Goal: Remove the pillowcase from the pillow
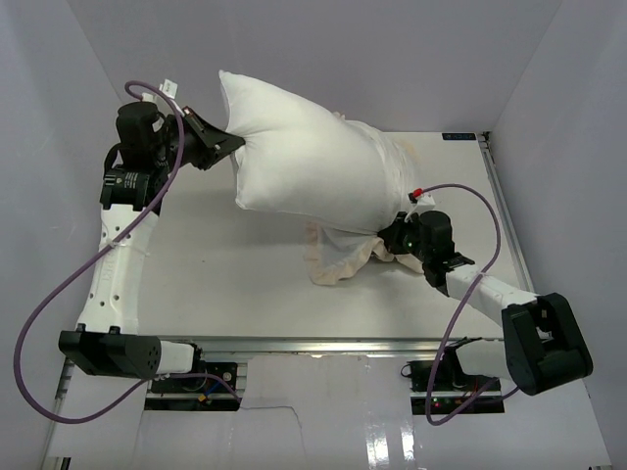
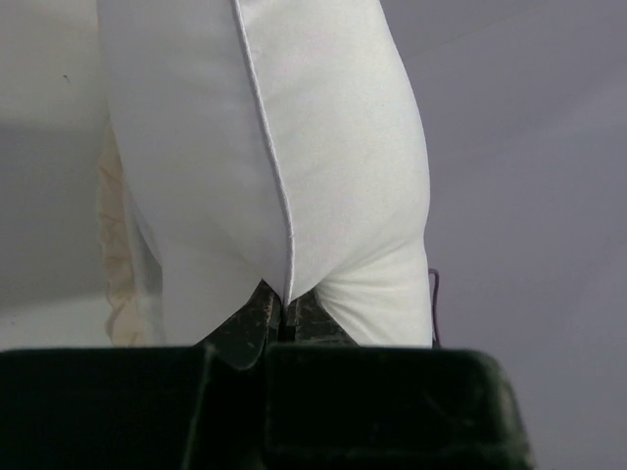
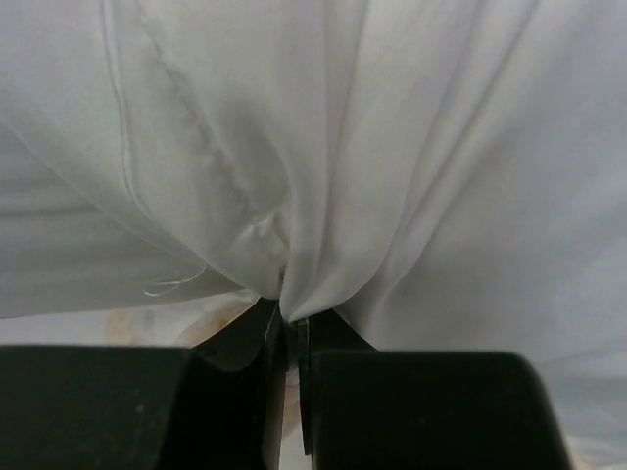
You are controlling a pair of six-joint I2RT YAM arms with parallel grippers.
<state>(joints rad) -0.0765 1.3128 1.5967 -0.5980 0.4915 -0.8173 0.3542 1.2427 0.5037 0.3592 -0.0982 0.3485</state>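
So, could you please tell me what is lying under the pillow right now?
Beneath the pillow, the pillowcase sags onto the table, with its cream frill bunched at the near edge. How far it runs underneath cannot be seen, because the pillow covers it.

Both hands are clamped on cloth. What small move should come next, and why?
Probably draw the right hand toward the near right. It is shut on loose white folds, seemingly of the frilled pillowcase bunched at that end, while the left hand pinches the pillow at its other end as an anchor.
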